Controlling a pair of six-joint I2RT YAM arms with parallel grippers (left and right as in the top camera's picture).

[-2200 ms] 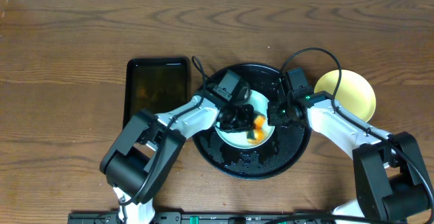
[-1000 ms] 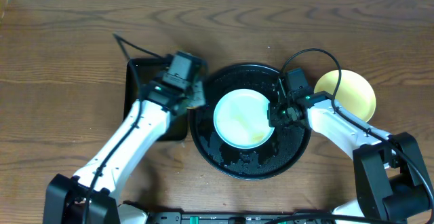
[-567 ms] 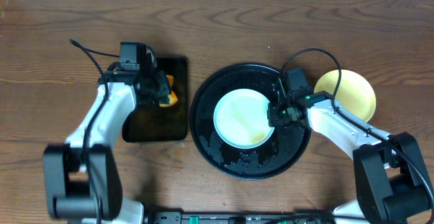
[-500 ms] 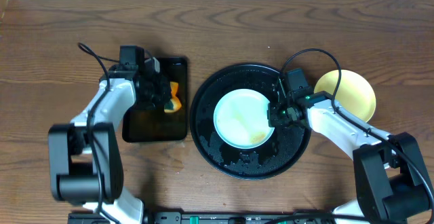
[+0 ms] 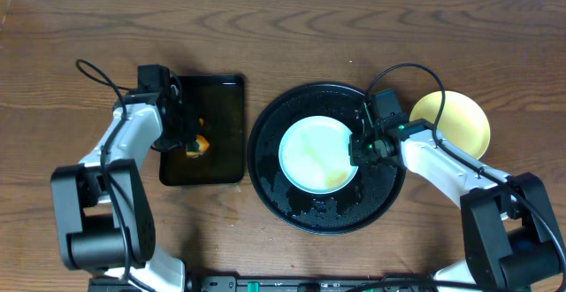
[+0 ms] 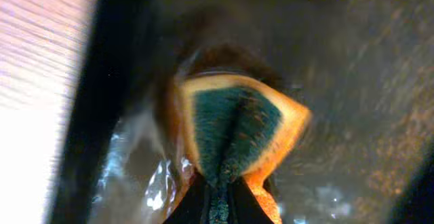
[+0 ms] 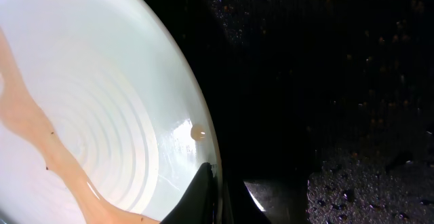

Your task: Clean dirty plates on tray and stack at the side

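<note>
A pale mint-blue plate (image 5: 317, 153) with a faint brown smear lies in the large round black tray (image 5: 309, 211). My right gripper (image 5: 356, 150) is shut on the plate's right rim; the right wrist view shows the jaws (image 7: 215, 195) pinching the rim of the plate (image 7: 102, 95) over the wet tray (image 7: 325, 81). A pale yellow plate (image 5: 451, 119) sits on the bare wood at the right. My left gripper (image 5: 191, 142) is shut on an orange and green sponge (image 6: 234, 125) over the rectangular tray. No second mint plate is in view.
The smaller rectangular black tray (image 5: 221, 119) holds murky water (image 6: 339, 81) and stands left of the round tray. Cables loop above both arms. Bare wood tabletop (image 5: 80, 44) lies along the back and at both sides.
My left arm has carried the sponge off the mint plate, leftward to the rectangular tray. The plate now shows uncovered. The right arm has not moved.
</note>
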